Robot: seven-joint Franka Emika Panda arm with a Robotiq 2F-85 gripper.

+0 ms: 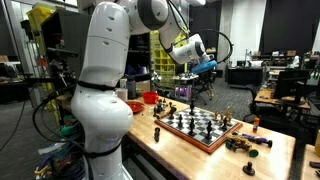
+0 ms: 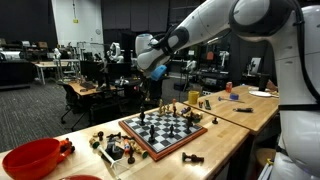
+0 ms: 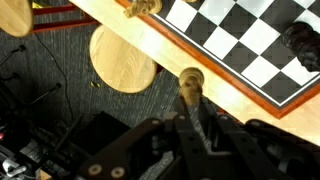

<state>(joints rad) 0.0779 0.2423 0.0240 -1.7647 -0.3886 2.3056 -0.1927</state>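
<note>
A chessboard [image 1: 200,126] with dark and light pieces lies on a wooden table [image 1: 270,160]; it also shows in the other exterior view [image 2: 165,128] and at the top right of the wrist view [image 3: 240,35]. My gripper [image 3: 193,103] is shut on a light wooden chess piece [image 3: 190,78] and holds it above the table's edge strip, just outside the board's red border. In both exterior views the gripper [image 1: 209,86] [image 2: 150,88] hangs over the board's far side.
Captured pieces lie beside the board [image 1: 246,143] [image 2: 115,148]. A red bowl [image 2: 30,158] stands at one end of the table. Two round wooden stools [image 3: 122,58] stand on the grey floor below the table edge. Desks and lab clutter fill the background.
</note>
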